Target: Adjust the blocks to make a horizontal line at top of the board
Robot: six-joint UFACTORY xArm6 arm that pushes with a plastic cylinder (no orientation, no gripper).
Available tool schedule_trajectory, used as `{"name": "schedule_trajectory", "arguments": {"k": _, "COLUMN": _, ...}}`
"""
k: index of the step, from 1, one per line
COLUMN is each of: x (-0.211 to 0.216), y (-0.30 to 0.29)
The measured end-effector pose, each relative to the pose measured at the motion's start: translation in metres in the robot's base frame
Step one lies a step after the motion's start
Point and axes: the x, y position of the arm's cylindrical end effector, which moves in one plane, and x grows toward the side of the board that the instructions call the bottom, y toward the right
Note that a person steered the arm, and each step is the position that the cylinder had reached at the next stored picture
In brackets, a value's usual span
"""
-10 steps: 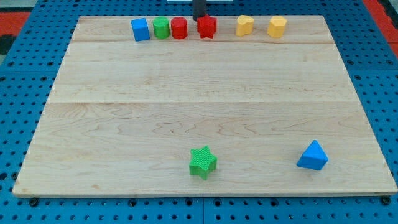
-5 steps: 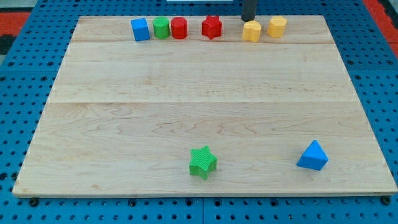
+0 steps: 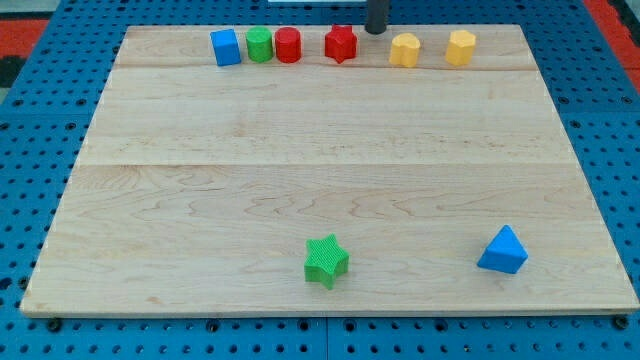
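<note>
Along the view's top edge of the wooden board [image 3: 320, 170] stand a blue cube [image 3: 226, 47], a green cylinder [image 3: 260, 45], a red cylinder [image 3: 288, 45], a red star [image 3: 341, 43], a yellow heart-like block [image 3: 405, 49] and a yellow hexagonal block [image 3: 460, 47]. My tip [image 3: 376, 30] is at the top edge, between the red star and the yellow heart block, touching neither. A green star [image 3: 326, 260] and a blue triangle [image 3: 502, 250] lie near the view's bottom.
A blue pegboard table [image 3: 30, 150] surrounds the board. Red patches show at the view's top corners.
My tip moved left from beside the yellow heart block to the gap by the red star. The yellow hexagonal block sits further right than before. The red star shifted slightly right earlier.
</note>
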Motion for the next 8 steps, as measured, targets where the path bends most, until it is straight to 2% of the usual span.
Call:
{"name": "schedule_trajectory", "arguments": {"k": 1, "x": -0.001, "y": -0.004}}
{"name": "schedule_trajectory", "arguments": {"k": 3, "x": -0.002, "y": -0.047}}
{"name": "schedule_trajectory", "arguments": {"k": 6, "x": 0.000, "y": -0.041}}
{"name": "schedule_trajectory", "arguments": {"k": 8, "x": 0.021, "y": -0.041}}
